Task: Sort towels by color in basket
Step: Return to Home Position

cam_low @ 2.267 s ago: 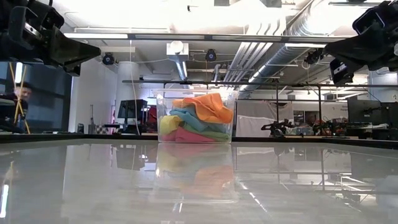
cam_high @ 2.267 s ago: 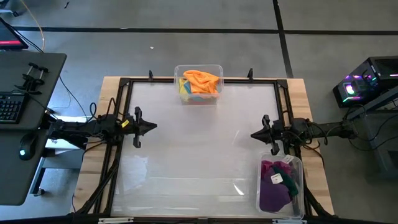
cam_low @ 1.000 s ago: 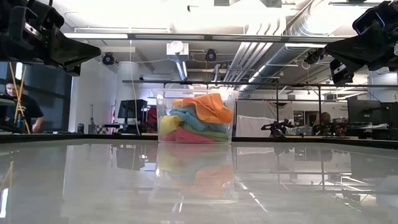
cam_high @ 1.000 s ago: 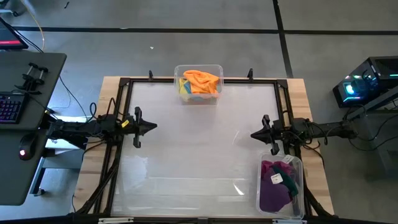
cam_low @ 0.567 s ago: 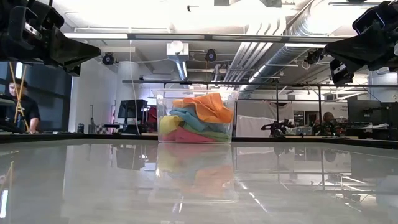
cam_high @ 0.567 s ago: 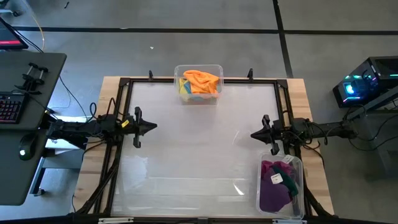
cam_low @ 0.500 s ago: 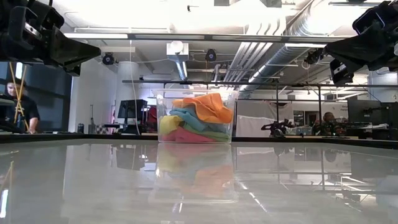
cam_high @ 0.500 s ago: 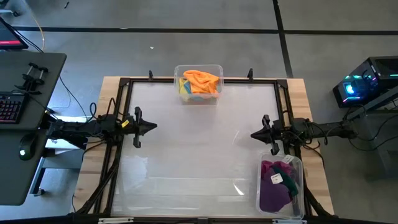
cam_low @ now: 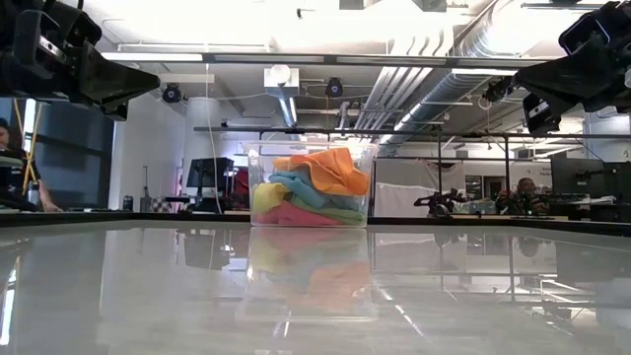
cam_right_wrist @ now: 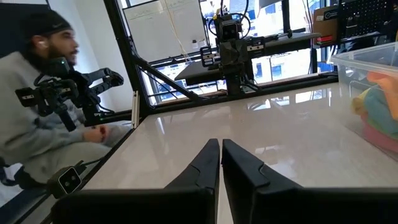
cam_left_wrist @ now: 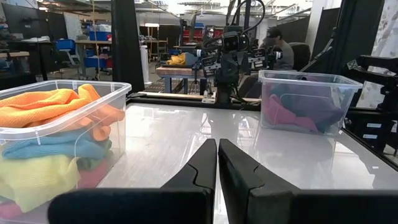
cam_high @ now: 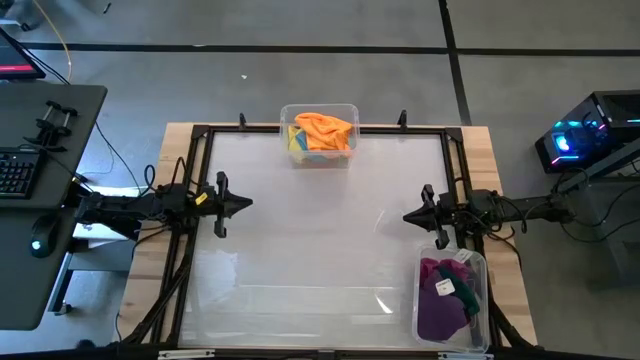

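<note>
A clear bin (cam_high: 318, 110) stands at the table's far edge, holding the orange towel (cam_high: 323, 130) on top of the yellow (cam_low: 267, 197), teal (cam_low: 296, 186), light green (cam_low: 343, 210) and pink (cam_low: 296, 215) towels. A second clear bin (cam_high: 480, 262) at the near right corner holds the purple (cam_high: 438, 315), magenta (cam_high: 437, 270) and dark green (cam_high: 464, 271) towels. No grey towel shows. My left gripper (cam_high: 247, 203) hovers shut above the table's left side. My right gripper (cam_high: 406, 215) hovers shut above the right side, just beyond the second bin. Both are empty.
A black frame (cam_high: 320, 130) runs round the glossy white table top (cam_high: 320, 240), which lies open between the two grippers. A person (cam_right_wrist: 37, 106) sits beyond the table's right side, behind the right arm. A desk with a keyboard (cam_high: 15, 172) stands left of the table.
</note>
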